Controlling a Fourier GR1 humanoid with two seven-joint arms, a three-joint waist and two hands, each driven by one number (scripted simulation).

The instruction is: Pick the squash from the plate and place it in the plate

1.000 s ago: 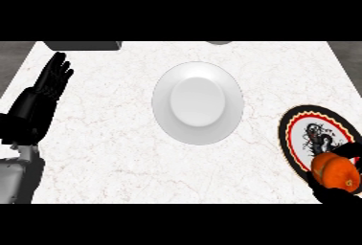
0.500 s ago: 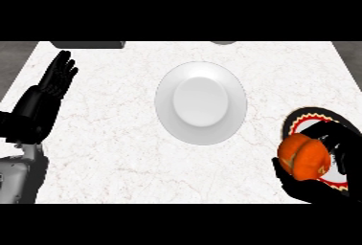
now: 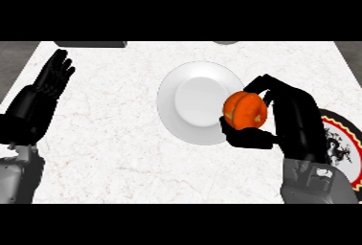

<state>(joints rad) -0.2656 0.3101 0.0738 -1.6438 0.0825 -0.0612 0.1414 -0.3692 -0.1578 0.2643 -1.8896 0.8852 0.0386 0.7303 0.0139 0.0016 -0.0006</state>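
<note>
An orange squash (image 3: 244,110) is held in my right hand (image 3: 293,119), whose fingers and thumb curl round it. It hangs over the right rim of the plain white plate (image 3: 191,103) in the middle of the counter. Behind my right forearm, at the right edge, lies the patterned plate (image 3: 341,143) with a black, red and yellow rim, partly hidden. My left hand (image 3: 44,91) rests open at the left edge, fingers pointing up, with nothing in it.
The counter is white marble. A grey object (image 3: 92,44) sits at the back left edge and a small grey one (image 3: 226,42) at the back centre. Grey floor shows beyond the counter's left and right corners.
My right hand has lifted the squash off the patterned plate and carried it left to the white plate's right rim. The left hand stays put.
</note>
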